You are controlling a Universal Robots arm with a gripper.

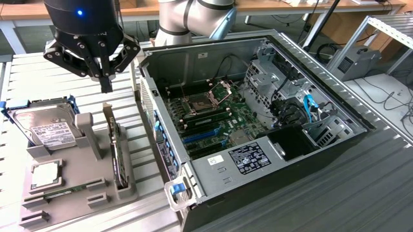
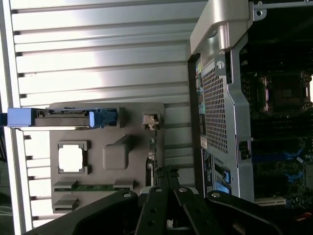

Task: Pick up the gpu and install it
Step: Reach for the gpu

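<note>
The gpu stands on its edge in a slot of the grey holder, its silver bracket at the far end. In the wrist view the gpu appears edge-on as a thin strip. My gripper hangs just above the bracket end of the card, fingers shut together with nothing between them. The wrist view has the gripper closed over the card's line. The open computer case lies on the exterior view's right, its motherboard with blue slots exposed.
On the holder also sit a hard drive in a blue frame, a square processor and a memory stick. The case's perforated wall stands close beside the holder. Slatted metal tabletop surrounds both.
</note>
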